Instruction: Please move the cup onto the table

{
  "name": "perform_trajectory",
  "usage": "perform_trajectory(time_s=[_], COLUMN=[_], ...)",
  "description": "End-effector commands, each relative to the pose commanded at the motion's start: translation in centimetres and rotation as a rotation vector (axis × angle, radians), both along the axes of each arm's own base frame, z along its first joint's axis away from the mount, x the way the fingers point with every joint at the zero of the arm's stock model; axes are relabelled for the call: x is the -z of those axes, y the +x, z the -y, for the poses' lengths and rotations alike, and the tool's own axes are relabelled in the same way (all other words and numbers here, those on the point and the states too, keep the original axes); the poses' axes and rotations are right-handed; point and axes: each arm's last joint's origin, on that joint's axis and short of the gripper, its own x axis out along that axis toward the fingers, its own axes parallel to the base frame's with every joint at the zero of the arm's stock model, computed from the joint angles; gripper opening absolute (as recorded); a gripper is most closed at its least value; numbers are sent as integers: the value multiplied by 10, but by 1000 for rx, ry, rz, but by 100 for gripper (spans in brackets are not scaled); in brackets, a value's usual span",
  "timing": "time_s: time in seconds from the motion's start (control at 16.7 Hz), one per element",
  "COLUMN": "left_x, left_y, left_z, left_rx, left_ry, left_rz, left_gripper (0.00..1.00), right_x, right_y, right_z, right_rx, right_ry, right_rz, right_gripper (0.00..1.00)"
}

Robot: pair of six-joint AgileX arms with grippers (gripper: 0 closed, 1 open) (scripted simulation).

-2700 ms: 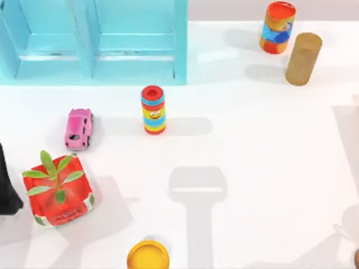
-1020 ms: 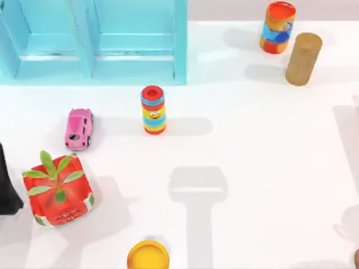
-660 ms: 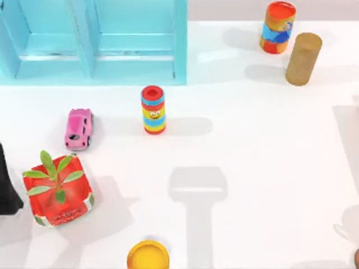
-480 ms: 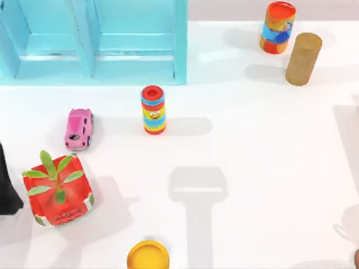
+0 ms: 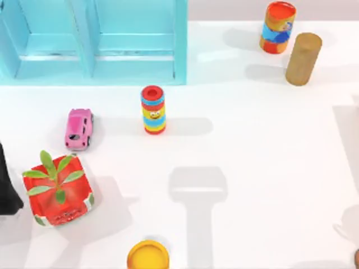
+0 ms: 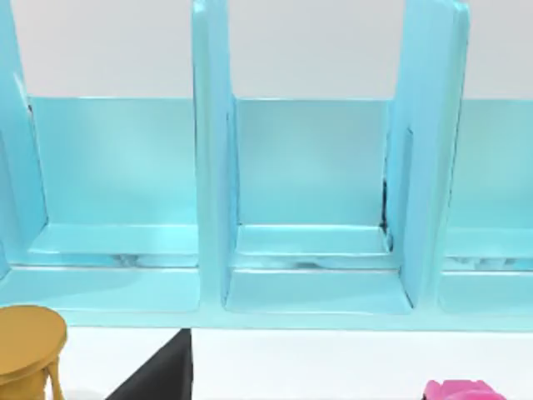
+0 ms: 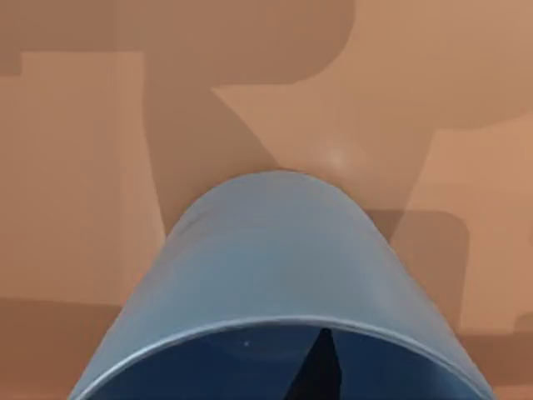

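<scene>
The blue cup [image 7: 275, 267] looms close in the right wrist view, its rim toward the camera, over a flat brown surface [image 7: 75, 167]. My right gripper [image 7: 321, 375] is at the cup, with a dark part of it showing inside the rim. The white table [image 5: 269, 168] spreads across the top view. My left arm [image 5: 5, 185] stays parked at the table's left edge, facing the shelf.
A light-blue shelf unit [image 5: 95, 39] stands at the back left. On the table are a pink toy car [image 5: 78, 129], a striped ring tower [image 5: 153, 110], a red planter [image 5: 58, 190], a yellow bowl [image 5: 148, 256], a patterned can [image 5: 277, 27] and a tan cylinder [image 5: 303, 59].
The arm shadows at the table's lower right shifted a little early on, then held still. No object on the table has moved.
</scene>
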Motion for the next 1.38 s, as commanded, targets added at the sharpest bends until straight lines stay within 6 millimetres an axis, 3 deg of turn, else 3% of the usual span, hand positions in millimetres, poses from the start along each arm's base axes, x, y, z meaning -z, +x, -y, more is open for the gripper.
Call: perform_trajectory(time_s=[0.24, 0.3, 0.9, 1.08, 1.38], left_x=[0, 0, 0, 0, 0], left_y=[0, 0, 0, 0, 0], left_z=[0, 0, 0, 0, 0], left_rx=[0, 0, 0, 0, 0], left_ry=[0, 0, 0, 0, 0], left_rz=[0, 0, 0, 0, 0], left_gripper=[100, 100, 100, 100, 100], right_x=[0, 0, -3, -20, -65], right_y=[0, 0, 3, 19, 36], right_z=[0, 0, -2, -16, -60], right_rx=[0, 0, -10, -67, -137], right_ry=[0, 0, -8, -44, -66], right_rz=[0, 0, 10, 65, 140], right_gripper=[2, 0, 0, 0, 0])
